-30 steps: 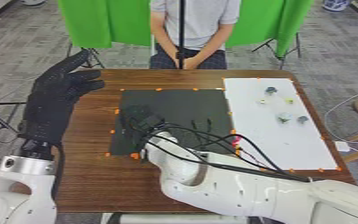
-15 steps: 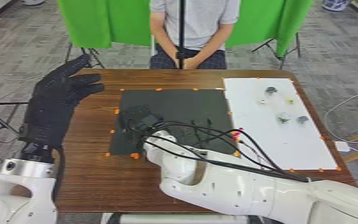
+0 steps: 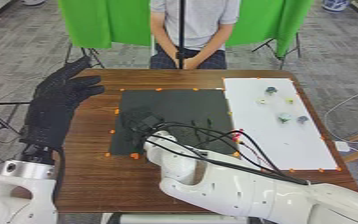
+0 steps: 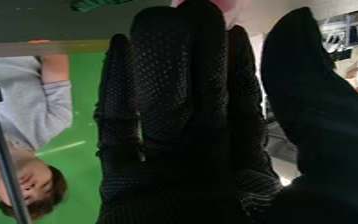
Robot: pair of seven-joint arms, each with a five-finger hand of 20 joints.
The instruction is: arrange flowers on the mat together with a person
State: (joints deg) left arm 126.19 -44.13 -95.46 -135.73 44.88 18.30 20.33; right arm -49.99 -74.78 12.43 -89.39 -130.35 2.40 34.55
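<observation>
Looks to be at the placing step, with the right hand (image 4: 180, 175) down over the dark mat (image 3: 171, 99), around 9 o'clock from its middle. Reads as not yet released: fingers still partly closed. Has a pink bloom (image 4: 238, 9) right by the fingertips in the right wrist view, but can't tell from there if actually touching, tbh.

Also has green stems (image 3: 208, 123) lying on the mat at 3 o'clock, plus pink flowers (image 3: 237, 134) by its edge near 4 o'clock, partly behind the cables (image 3: 218, 135). Offers more on the white sheet (image 3: 286, 147), at 3 o'clock from the mat: a blue flower (image 3: 270, 90) towards 12 on the sheet, a yellow flower (image 3: 290, 100) nearer 1, a pale green flower (image 3: 285, 117) close to the middle.

Next, would open the fingers, lift straight up, then swing round to 3 o'clock for another bloom. Watch those cables, could drag a stem. Has the left hand (image 3: 51, 107) raised and relaxed at 10 o'clock, beside the worktop (image 3: 95, 182).

Can't make out any brands, labels or writing.
</observation>
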